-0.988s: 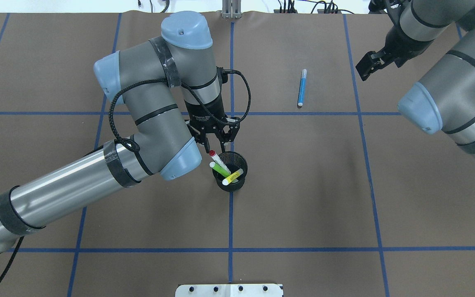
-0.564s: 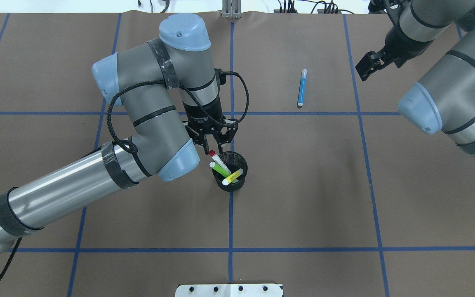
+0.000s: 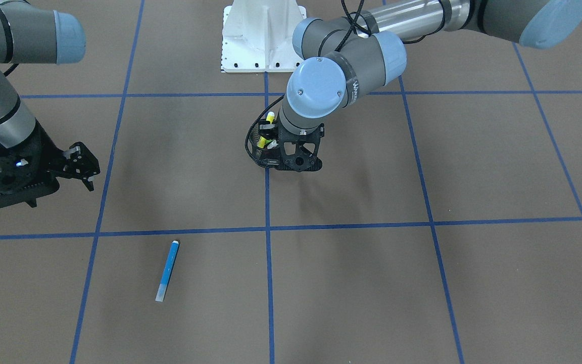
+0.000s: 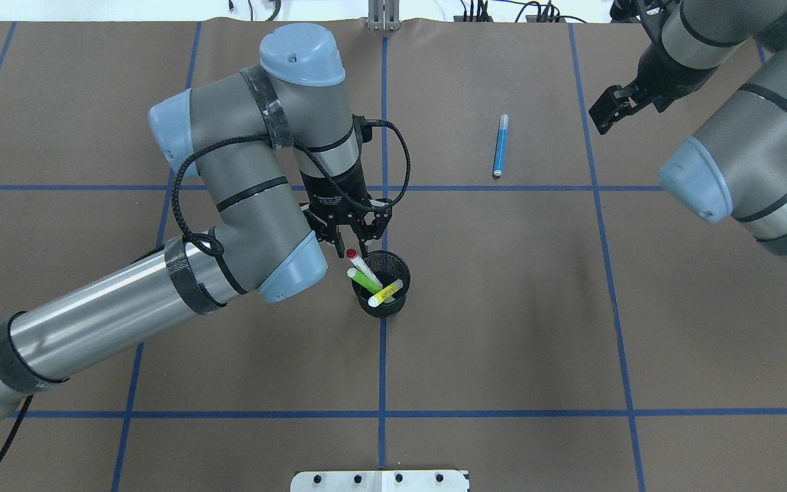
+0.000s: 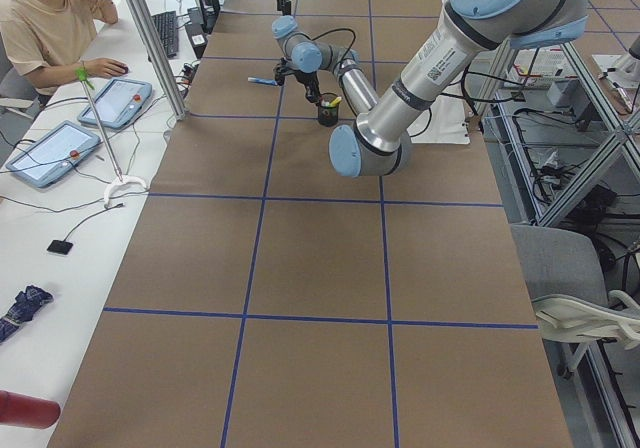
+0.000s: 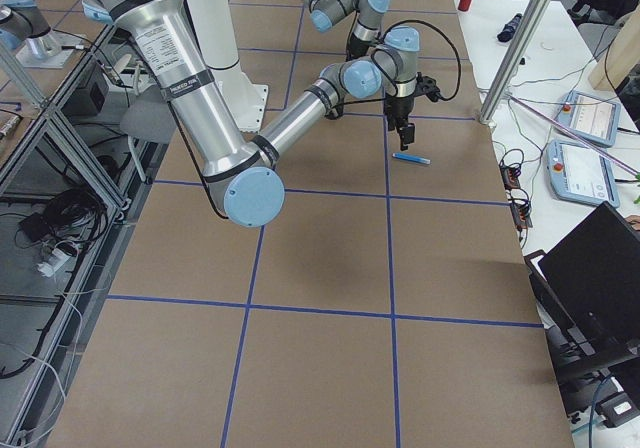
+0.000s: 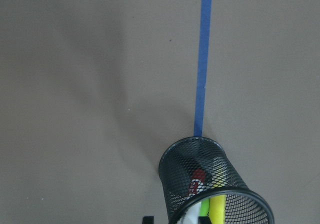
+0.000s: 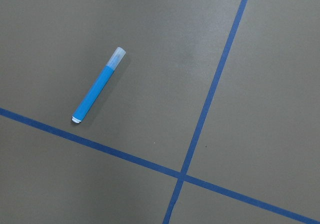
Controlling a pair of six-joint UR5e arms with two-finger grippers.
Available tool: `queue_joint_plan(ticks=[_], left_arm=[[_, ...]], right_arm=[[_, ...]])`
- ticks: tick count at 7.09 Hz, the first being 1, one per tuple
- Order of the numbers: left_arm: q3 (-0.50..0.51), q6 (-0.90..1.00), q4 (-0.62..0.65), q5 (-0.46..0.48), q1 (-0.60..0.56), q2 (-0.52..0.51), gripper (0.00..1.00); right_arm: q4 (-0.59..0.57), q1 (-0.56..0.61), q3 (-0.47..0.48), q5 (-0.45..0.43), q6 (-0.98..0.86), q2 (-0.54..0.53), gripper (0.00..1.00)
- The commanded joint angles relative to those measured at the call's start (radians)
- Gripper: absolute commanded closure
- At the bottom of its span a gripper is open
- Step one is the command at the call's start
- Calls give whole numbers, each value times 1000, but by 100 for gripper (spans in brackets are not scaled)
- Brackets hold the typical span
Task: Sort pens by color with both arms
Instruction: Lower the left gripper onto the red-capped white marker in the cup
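Left gripper (image 4: 353,243) farther from cup (image 4: 404,270); red pen (image 4: 359,261) front-hidden

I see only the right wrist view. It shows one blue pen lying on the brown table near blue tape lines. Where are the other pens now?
Observer: Three stand in a black mesh cup: the red-capped pen, the green pen and the yellow pen.
Operator: Does the left gripper hold one of them?
Observer: No. The left gripper hangs open just above the red cap, with nothing between its fingers.
Operator: And the right gripper?
Observer: The right gripper looks open and empty. It is off to one side of the blue pen, not over it.
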Motion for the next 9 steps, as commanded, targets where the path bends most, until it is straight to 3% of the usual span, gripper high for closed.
queue_joint_plan(ticks=[1,3,7,9], left_arm=[[-1,0,0,-8,3,0,59],[-1,0,0,-8,5,-2,63],[-14,0,-2,-8,5,0,87],[-39,0,-2,-12,5,1,92]], right_arm=[[2,0,-4,0,0,0,2],[12,0,-10,-2,0,-1,2],[15,0,-16,-2,0,0,2],[15,0,-16,-2,0,0,2]])
